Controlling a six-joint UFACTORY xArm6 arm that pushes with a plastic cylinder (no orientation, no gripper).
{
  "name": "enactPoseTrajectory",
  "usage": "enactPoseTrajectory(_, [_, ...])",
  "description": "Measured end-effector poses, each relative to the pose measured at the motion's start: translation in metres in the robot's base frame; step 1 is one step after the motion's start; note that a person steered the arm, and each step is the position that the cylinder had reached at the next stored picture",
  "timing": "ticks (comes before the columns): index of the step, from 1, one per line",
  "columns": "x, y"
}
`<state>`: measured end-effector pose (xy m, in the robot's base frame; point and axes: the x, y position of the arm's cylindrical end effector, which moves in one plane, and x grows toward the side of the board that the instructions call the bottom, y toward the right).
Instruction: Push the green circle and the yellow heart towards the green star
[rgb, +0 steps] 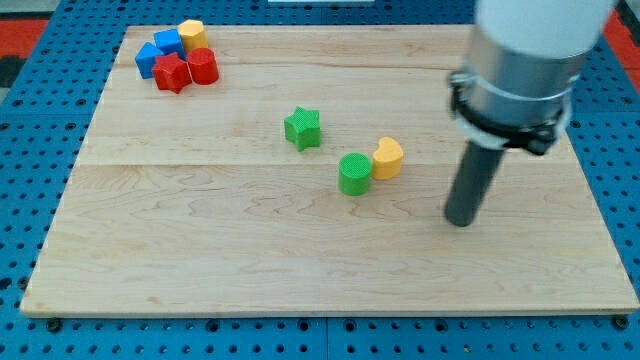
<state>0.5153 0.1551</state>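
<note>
1. Table (200, 270), far left corner — a tight cluster of two blue blocks (158, 50), two red blocks (187, 69) and one yellow block (192, 33), well apart from the rest.
2. Green star (302, 128), mid-table; nothing lies between it and the pair below.
3. Green circle (354, 173), ribbed top, touching the yellow heart (387, 158) on its right-edge side.
4. My tip (459, 221) stands right of both; no claw is fitted.

The heart (388, 157) touches the circle's (354, 173) right, star (302, 128) up-left, my tip (459, 221) right of both.
</note>
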Motion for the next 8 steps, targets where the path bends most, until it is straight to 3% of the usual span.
enactPoseTrajectory(1, [-0.003,0.000])
enactPoseTrajectory(2, [-0.062,0.001])
enactPoseTrajectory(8, [-0.070,-0.144])
